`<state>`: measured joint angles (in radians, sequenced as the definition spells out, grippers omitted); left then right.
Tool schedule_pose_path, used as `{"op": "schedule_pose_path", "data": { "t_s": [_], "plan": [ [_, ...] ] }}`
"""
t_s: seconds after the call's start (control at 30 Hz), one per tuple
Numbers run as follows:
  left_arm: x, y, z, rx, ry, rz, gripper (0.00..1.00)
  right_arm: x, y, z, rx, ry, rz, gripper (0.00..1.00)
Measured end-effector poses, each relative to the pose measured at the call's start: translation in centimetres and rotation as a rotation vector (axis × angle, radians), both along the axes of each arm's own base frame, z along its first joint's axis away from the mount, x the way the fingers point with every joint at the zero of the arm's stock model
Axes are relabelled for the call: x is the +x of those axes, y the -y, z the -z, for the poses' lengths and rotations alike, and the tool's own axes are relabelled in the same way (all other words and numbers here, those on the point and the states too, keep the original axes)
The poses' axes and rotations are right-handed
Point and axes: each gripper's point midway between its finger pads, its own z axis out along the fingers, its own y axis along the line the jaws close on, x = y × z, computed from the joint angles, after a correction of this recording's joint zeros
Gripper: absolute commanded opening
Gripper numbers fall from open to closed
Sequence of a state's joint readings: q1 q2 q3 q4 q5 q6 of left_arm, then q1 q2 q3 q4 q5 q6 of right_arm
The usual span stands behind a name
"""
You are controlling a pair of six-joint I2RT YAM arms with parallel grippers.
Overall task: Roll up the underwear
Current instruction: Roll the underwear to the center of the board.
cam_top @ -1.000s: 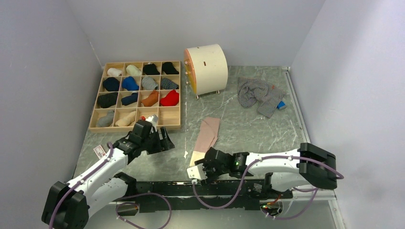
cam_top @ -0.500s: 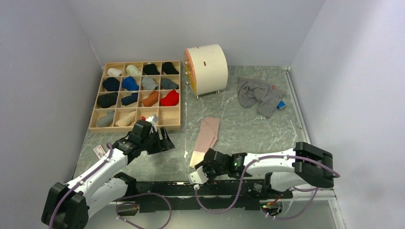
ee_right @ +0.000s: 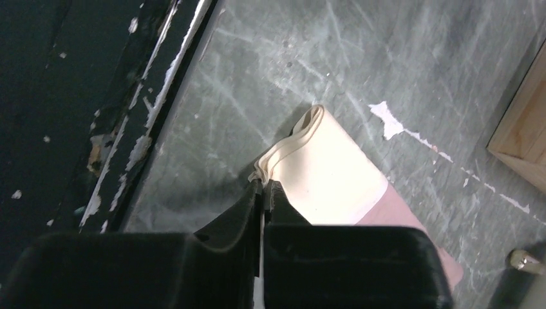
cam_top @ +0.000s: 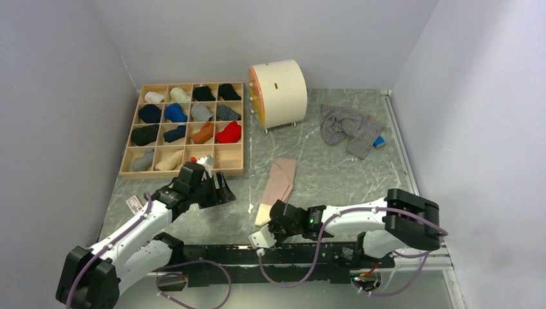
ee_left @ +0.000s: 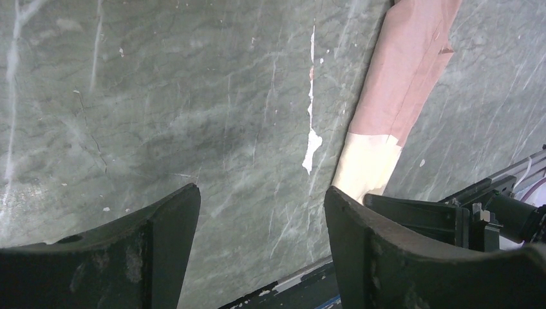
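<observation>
The pale pink-beige underwear (cam_top: 279, 182) lies flat as a long strip in the middle of the table (cam_top: 335, 183), its cream waistband at the near end. The right gripper (ee_right: 264, 187) has its fingers pressed together on that band's near corner, and a fold of cream cloth bunches at the tips. The left gripper (ee_left: 261, 201) hangs spread over bare table just left of the strip, touching nothing. The grey striped underwear (cam_top: 348, 129) sits crumpled at the far right, beside a blue block (cam_top: 379, 141).
</observation>
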<state>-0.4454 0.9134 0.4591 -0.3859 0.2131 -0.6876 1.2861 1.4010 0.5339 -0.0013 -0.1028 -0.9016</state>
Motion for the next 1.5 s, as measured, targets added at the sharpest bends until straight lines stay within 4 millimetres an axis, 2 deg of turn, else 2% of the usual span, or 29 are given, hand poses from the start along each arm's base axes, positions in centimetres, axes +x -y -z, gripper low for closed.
{"op": "schedule_pose_path", "data": {
  "t_s": [0.23, 0.4, 0.67, 0.8, 0.97, 1.17, 1.5],
  "plan": [
    [-0.1, 0.0, -0.1, 0.0, 0.008, 0.013, 0.78, 0.3, -1.2, -0.3, 0.091, -0.072, 0.095, 0.0],
    [-0.1, 0.3, -0.5, -0.019, 0.022, 0.026, 0.81, -0.5, -1.2, -0.6, 0.182, -0.207, 0.167, 0.0],
    [-0.4, 1.1, -0.8, -0.056, 0.018, 0.069, 0.81, -1.6, -1.7, -3.2, 0.433, -0.424, 0.306, 0.0],
    [-0.7, 1.6, 0.0, -0.075, -0.003, 0.091, 0.8, -2.0, -1.7, -3.9, 0.528, -0.546, 0.398, 0.0],
    [-1.2, 2.1, 0.9, -0.09, -0.047, 0.118, 0.8, -1.8, -2.4, -5.8, 0.672, -0.712, 0.532, 0.0],
    [-1.3, 2.4, 1.2, -0.098, -0.061, 0.14, 0.8, -1.5, -1.8, -5.0, 0.741, -0.923, 0.753, 0.0],
    [-1.4, 3.0, 1.4, -0.114, -0.062, 0.182, 0.81, 0.7, -1.5, -4.6, 0.789, -1.195, 1.096, 0.0]
  ]
}}
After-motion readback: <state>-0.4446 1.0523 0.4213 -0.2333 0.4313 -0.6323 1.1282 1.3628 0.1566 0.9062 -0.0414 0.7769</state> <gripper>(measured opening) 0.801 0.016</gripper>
